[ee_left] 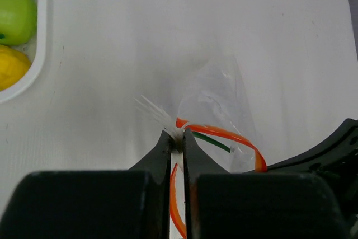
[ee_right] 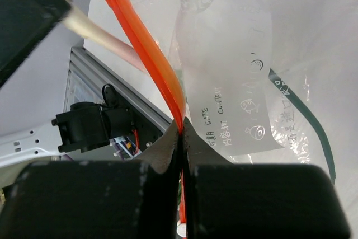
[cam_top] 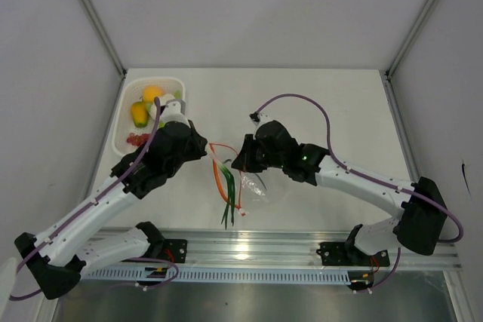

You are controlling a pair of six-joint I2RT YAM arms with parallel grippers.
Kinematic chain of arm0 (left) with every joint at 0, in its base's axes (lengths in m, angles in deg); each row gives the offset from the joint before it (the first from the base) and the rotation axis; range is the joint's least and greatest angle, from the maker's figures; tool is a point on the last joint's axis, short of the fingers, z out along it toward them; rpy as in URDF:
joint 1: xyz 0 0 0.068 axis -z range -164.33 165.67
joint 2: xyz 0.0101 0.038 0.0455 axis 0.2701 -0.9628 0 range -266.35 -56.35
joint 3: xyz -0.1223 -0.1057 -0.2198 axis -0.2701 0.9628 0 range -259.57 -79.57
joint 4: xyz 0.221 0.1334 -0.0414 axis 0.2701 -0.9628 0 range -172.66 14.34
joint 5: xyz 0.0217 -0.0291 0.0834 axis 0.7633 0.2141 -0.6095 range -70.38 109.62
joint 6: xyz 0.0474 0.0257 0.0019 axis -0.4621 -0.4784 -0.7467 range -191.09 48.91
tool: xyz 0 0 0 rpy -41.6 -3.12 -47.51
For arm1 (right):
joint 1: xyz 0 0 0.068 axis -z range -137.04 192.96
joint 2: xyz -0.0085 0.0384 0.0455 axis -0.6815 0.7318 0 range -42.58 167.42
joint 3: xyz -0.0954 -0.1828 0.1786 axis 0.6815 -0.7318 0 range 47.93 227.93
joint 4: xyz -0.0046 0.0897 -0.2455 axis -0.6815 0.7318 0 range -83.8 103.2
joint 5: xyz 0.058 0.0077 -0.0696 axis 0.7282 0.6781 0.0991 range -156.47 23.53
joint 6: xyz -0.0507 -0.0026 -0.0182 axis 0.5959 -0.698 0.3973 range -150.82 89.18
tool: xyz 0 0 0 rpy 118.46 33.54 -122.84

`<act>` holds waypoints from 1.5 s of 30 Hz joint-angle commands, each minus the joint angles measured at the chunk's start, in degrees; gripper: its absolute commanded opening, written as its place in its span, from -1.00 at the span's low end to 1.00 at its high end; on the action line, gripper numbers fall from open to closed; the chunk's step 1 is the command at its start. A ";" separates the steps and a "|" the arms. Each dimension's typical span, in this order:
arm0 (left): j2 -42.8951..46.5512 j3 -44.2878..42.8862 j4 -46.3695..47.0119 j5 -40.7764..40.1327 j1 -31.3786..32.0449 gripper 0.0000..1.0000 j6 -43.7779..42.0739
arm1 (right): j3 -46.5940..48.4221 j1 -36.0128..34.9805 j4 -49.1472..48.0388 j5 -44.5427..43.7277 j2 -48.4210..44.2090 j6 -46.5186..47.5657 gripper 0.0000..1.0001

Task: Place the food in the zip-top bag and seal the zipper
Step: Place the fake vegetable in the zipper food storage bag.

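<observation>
The clear zip-top bag (cam_top: 260, 186) sits between my two grippers, its orange-red zipper (cam_top: 219, 173) bowed open. My left gripper (cam_top: 213, 154) is shut on the white root end of the green onion. My right gripper (cam_top: 239, 164) is shut on the zipper strip (ee_right: 151, 54); the bag's printed panel (ee_right: 235, 82) hangs beside it. Long green stalks (cam_top: 229, 203) lie at the bag's mouth, one showing through the plastic (ee_right: 313, 130). An orange ball (cam_top: 152, 92), yellow-orange fruit (cam_top: 139, 114), green apple (ee_left: 14, 12) and small red pieces (cam_top: 136, 139) sit in the basket.
The white mesh basket (cam_top: 119, 122) stands at the back left, just behind my left arm; its rim (ee_left: 40, 37) shows in the left wrist view. The aluminium rail (cam_top: 287, 243) runs along the near table edge. Grey walls close in on both sides.
</observation>
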State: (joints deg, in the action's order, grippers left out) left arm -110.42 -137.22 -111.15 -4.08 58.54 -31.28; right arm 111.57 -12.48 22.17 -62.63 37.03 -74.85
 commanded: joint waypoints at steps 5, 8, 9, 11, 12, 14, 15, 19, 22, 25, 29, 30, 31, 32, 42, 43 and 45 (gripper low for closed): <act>2.47 -3.44 -1.26 -6.79 2.20 -0.99 4.30 | 2.19 -0.55 -1.73 -1.55 1.60 -4.04 -1.00; 2.91 -2.82 -0.99 -12.40 6.15 -0.99 6.32 | 3.16 -0.46 -1.46 -1.64 2.30 -6.06 -1.00; 2.91 -2.73 -1.25 -14.42 7.13 -0.99 7.11 | 3.51 -0.46 -1.64 -1.55 2.47 -6.68 -1.00; 3.35 -2.12 -0.03 -18.65 9.15 -0.99 8.79 | 3.51 -0.46 -3.12 -0.76 2.74 -9.04 -1.00; 3.52 -0.46 0.59 -19.36 9.51 -0.99 9.23 | 3.34 -0.46 -3.83 0.28 2.83 -9.84 -1.00; 3.09 -0.36 0.34 -22.08 10.73 -0.99 11.94 | 3.34 -0.55 -5.41 0.91 3.09 -11.86 -1.00; 2.91 -0.36 -0.19 -23.39 11.35 -0.99 14.22 | 3.42 -0.55 -5.68 1.26 3.27 -12.48 -1.00; 1.68 0.26 0.51 -32.62 14.78 -0.99 18.01 | 3.34 -0.37 -7.35 2.58 3.27 -15.55 -1.00; -0.42 0.08 -2.22 -39.21 17.24 -0.99 23.99 | 2.98 -0.11 -8.41 2.32 3.00 -17.75 -1.00; -3.67 -0.27 -5.98 -43.61 17.86 -0.99 29.87 | 2.72 0.24 -8.58 1.79 2.21 -19.24 -1.00; -10.61 -5.61 -25.56 -47.31 18.12 -0.99 50.49 | 3.16 0.77 -8.67 1.96 1.51 -20.48 -1.00; -14.19 -6.68 -35.43 -48.09 18.12 -0.99 60.55 | 2.99 0.86 -8.76 1.96 1.34 -20.83 -1.00; -16.23 -7.47 -40.40 -48.36 18.21 -0.99 65.34 | 3.16 0.95 -8.50 1.88 1.25 -21.09 -1.00; -18.08 -9.13 -45.06 -48.71 18.65 -0.99 70.35 | 3.25 1.03 -8.23 1.62 1.16 -21.36 -1.00; -21.96 -13.09 -53.38 -50.56 24.45 -0.99 76.76 | 0.09 2.27 -8.84 1.87 0.37 -22.15 -1.00; -21.88 -13.45 -52.68 -50.91 25.06 -0.99 75.25 | -0.18 2.27 -8.85 1.88 0.37 -21.98 -1.00; -21.53 -13.72 -46.81 -50.65 25.24 -0.99 66.49 | -0.09 2.27 -8.50 1.79 -0.07 -21.10 -1.00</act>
State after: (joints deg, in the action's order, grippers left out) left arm -134.04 -148.34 -151.50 -51.18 82.89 38.97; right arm 111.53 -10.45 15.77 -60.93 39.20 -95.74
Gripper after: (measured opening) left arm 0.037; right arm 0.003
